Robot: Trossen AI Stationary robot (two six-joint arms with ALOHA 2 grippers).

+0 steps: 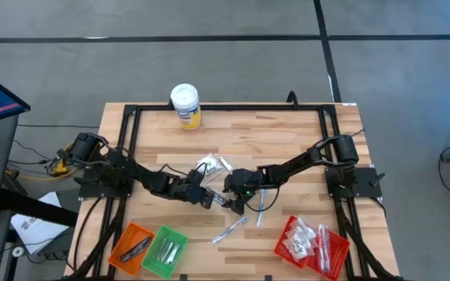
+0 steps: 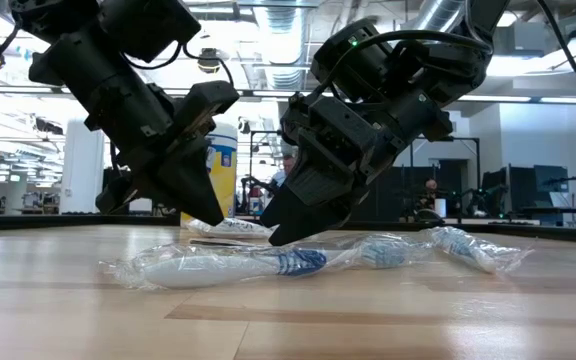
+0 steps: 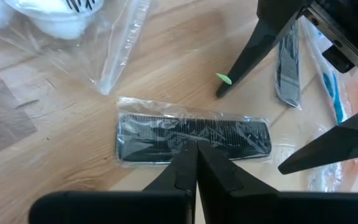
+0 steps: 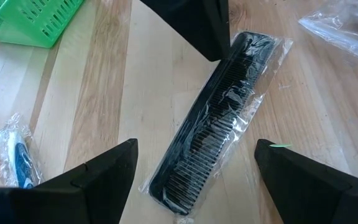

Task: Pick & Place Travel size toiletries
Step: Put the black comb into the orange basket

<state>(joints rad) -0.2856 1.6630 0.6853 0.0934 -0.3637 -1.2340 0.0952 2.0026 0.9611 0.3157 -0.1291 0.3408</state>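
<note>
Comb (image 4: 211, 124), black, fine-toothed, lies in crinkled clear wrap.

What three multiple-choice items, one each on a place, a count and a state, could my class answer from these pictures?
1. Where does the yellow canister stand? A inside a basket; B near the table edge opposite the baskets; C between the arms.
2. How many mesh baskets are there? A two; B four; C five.
3. How is the right pincer? A shut on a toothbrush; B out of view; C open, astride the wrapped comb.

1 B: it stands alone on bare wood.
2 B: orange basket, green basket, two red baskets.
3 C: its fingers flank the comb; the left pincer, shut, points at it.
</note>
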